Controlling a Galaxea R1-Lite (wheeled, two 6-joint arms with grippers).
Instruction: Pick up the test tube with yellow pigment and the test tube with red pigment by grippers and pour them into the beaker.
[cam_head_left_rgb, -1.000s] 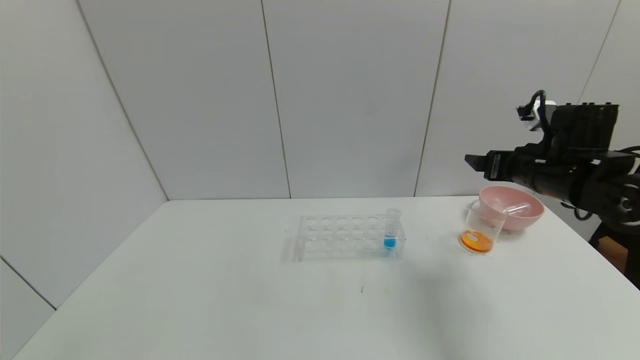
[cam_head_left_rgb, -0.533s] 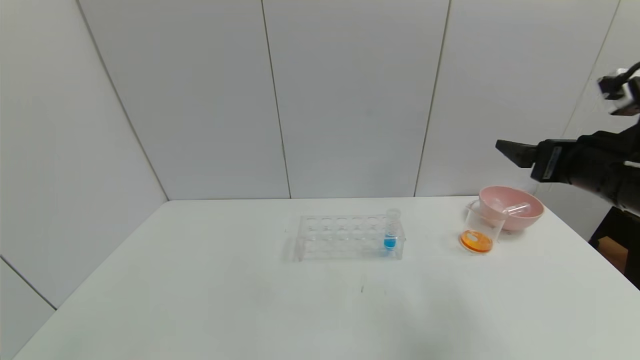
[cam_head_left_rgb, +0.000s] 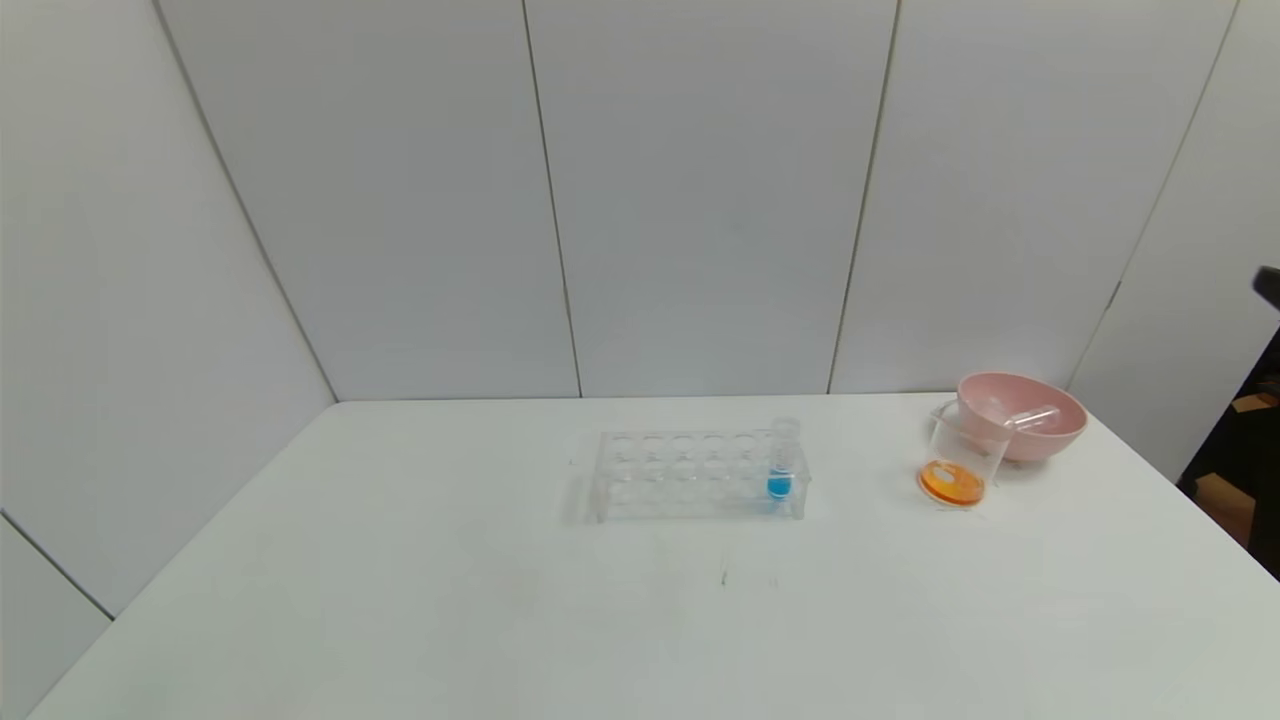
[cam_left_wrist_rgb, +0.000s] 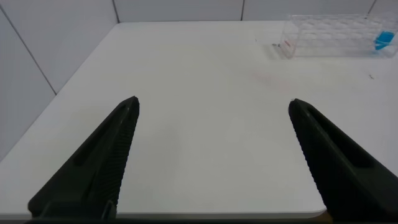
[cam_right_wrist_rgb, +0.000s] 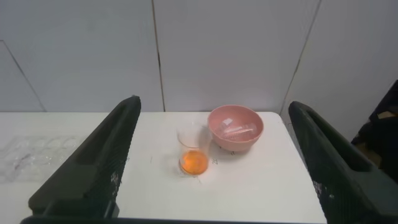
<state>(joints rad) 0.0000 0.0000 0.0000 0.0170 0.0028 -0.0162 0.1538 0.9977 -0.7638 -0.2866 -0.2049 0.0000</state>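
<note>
Both pours look done | beaker (cam_head_left_rgb: 958, 462) far right holds orange mix, touching pink bowl (cam_head_left_rgb: 1030, 425) | two empty tubes (cam_head_left_rgb: 1030, 417) lie in bowl | my right gripper (cam_right_wrist_rgb: 211, 158) wide open, empty, pulled back | left gripper (cam_left_wrist_rgb: 214, 155) open, empty, parked near-left | blue tube (cam_head_left_rgb: 782, 462) in rack (cam_head_left_rgb: 690, 475).

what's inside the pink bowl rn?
Clear empty-looking tubes lie inside the pink bowl: one shows plainly in the head view, tilted against the wall. How many are there is unclear. The beaker in front covers the bowl's near-left side.
</note>
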